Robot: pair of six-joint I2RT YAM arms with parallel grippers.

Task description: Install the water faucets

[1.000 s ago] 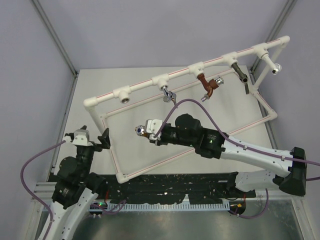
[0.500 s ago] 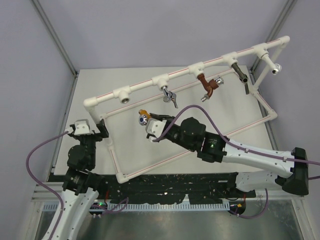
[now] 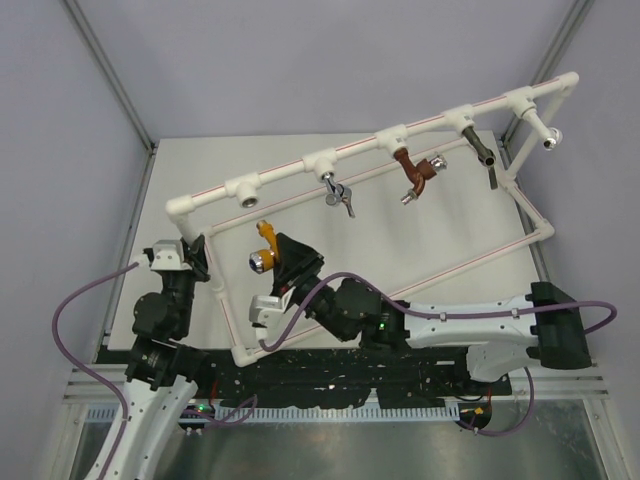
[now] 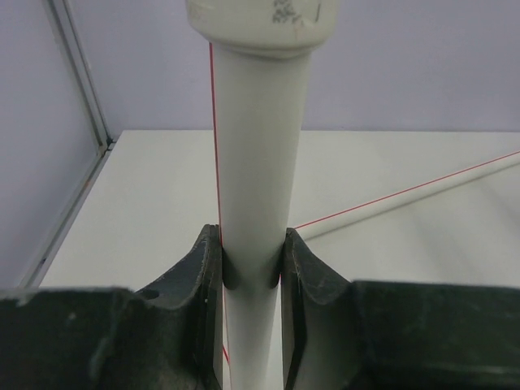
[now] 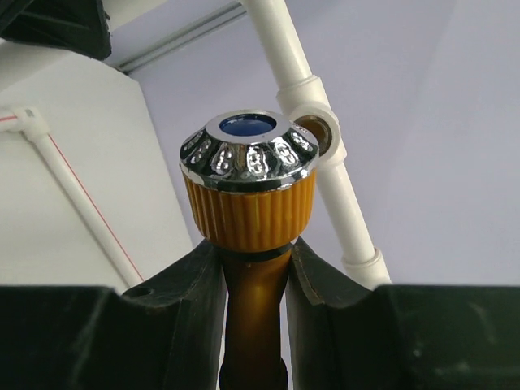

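Right tool (image 3: 279,257) swung leftward, clamping the orange faucet (image 3: 265,238).

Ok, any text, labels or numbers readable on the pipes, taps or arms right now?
No text can be read.
Grey print on the fitting atop the white pipe: too blurred to read.
Orange faucet: no lettering shows on its knob.

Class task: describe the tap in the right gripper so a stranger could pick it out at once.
Find the white plastic pipe frame on the table; four taps hang from its upper rail. Near the rail's empty left socket, the right gripper holds the small orange-yellow metal tap with a chrome knob. It alone is orange and unmounted.
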